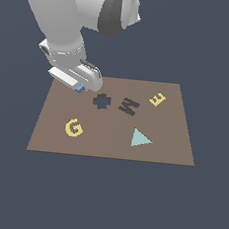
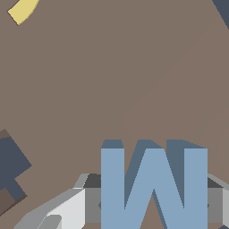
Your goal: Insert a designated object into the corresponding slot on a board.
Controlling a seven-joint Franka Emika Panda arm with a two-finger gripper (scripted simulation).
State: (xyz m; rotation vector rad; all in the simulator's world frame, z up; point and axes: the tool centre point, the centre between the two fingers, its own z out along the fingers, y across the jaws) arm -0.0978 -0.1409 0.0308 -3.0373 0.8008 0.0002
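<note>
Your white gripper (image 1: 81, 87) is clamped on the small blue M-shaped block (image 2: 153, 185), just beside the dark cross-shaped recess (image 1: 102, 101) on the flat brown board (image 1: 157, 150); the dark M-shaped slot (image 1: 129, 106) lies beyond.

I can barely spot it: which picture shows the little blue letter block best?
The wrist view. The blue block fills the foreground there, its M shape plain between the claw fingers. The exterior view shows only a blue sliver under the claw.

We see a plain brown board (image 1: 108, 145), yellow G (image 1: 73, 128) and E (image 1: 157, 99), teal triangle (image 1: 140, 138), dark brown M slot (image 1: 128, 106), light blue M block (image 2: 152, 188), white-grey pincer (image 1: 82, 86).
</note>
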